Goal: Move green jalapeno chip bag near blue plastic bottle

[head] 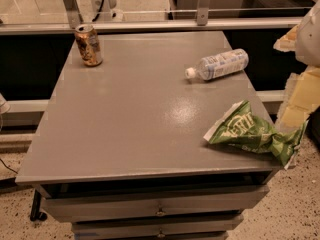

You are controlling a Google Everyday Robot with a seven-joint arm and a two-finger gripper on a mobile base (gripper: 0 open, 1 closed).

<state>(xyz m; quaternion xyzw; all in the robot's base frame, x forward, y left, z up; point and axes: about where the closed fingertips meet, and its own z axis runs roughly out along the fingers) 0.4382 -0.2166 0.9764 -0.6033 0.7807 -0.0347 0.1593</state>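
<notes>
1. Work surface: a grey cabinet top (135, 114) with two shallow drawers (160, 206) below its front edge. The cabinet stands on a speckled floor (295, 204). A metal rail (150, 26) runs behind the far edge.

2. Task item: the green jalapeno chip bag (250, 131) lies crumpled and flat at the near right corner of the top. Its white-edged end points toward the centre. Its other end overhangs the right edge.

3. Reference item: the blue plastic bottle (217, 64) lies on its side near the far right of the top. Its white cap points toward the centre and its base toward the right edge. The bottle and the bag are apart. Between them is bare grey surface with a patch of reflected light.

4. Other item: a gold-brown drink can (88, 45) stands upright at the far left corner, well apart from both the bottle and the bag, on the opposite side of the top.

5. Gripper: the gripper (297, 101) shows as pale yellow parts at the right border of the view. It is off the right edge of the cabinet, just beyond the overhanging end of the bag. Contact with the bag cannot be determined. The claw is spread.
</notes>
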